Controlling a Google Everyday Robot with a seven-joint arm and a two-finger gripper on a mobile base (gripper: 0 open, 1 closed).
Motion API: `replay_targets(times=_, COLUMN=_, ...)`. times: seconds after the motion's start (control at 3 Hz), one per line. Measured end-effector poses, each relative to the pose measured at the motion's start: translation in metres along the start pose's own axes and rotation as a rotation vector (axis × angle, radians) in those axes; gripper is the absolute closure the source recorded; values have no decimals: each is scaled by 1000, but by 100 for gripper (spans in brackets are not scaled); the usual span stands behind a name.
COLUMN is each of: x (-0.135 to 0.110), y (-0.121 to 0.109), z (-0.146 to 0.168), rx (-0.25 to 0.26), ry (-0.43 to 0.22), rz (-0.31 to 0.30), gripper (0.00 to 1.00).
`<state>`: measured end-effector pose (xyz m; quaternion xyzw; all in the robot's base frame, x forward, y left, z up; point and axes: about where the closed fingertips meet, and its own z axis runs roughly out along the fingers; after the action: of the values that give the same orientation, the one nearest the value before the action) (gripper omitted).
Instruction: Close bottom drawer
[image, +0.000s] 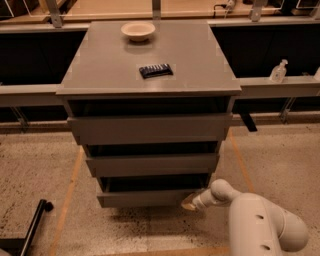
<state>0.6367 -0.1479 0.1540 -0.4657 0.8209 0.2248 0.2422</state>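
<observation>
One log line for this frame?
bottom drawer: partly open | end effector: at its front's right end | contact: unclear

So our arm (265, 227) sits low, off to the right of the bottom drawer (145, 198): a fat white segment nearest us, then a round wrist joint (220, 190), then a narrow bit angled down and left. Our gripper (190, 202) is right at the drawer front's lower right corner, pointing at it; whether it actually touches, we can't tell

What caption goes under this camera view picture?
Robot's gripper beside the right end of the matte grey bottom drawer.
</observation>
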Motion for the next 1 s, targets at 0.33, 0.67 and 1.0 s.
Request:
replay_targets(times=0.33, x=0, y=0, z=0, rx=0, ry=0, rz=0, gripper=82)
replay_targets(times=0.67, x=1, y=2, z=2, rx=-4, ry=0, rz=1, gripper=59)
replay_targets(times=1.0, x=1, y=4, z=5, rx=-8, ry=1, rz=1, gripper=35)
